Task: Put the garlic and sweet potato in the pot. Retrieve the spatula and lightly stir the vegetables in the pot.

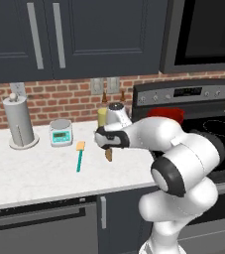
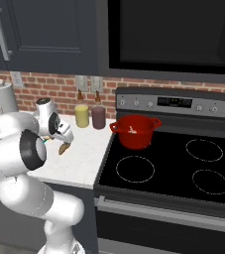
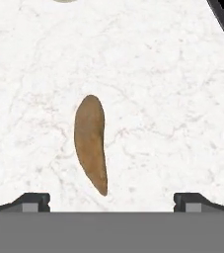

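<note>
The white arm [image 1: 183, 168] fills the lower right of the left base view, its hand reaching left over the pale counter [image 1: 34, 173], with the gripper [image 1: 105, 145] just above the sweet potato [image 1: 108, 155], which lies on the counter and peeks out below the hand. To the left of it lies the spatula [image 1: 79, 156], yellow head away from the camera, teal handle toward the front edge. Farther back stand a scale [image 1: 61, 133] and a paper towel holder [image 1: 20, 123], and behind the hand a yellow jar [image 1: 102, 117]. The red pot [image 1: 167, 113] shows partly above the arm, on the stove [image 1: 218, 129]. In the right base view the arm rises at lower left, the hand angled down over the sweet potato [image 2: 63, 148] on the counter. The pot [image 2: 134, 131] sits on the stove's rear left burner, with a small pale thing inside that may be the garlic [image 2: 132, 130]. A yellow jar [image 2: 82, 115] and a maroon jar [image 2: 98, 117] stand against the brick wall. In the hand view the sweet potato [image 3: 91, 141] lies on the marble between the two fingertips [image 3: 33, 201], which stand spread wide at the bottom, holding nothing and clear of the tuber.
</note>
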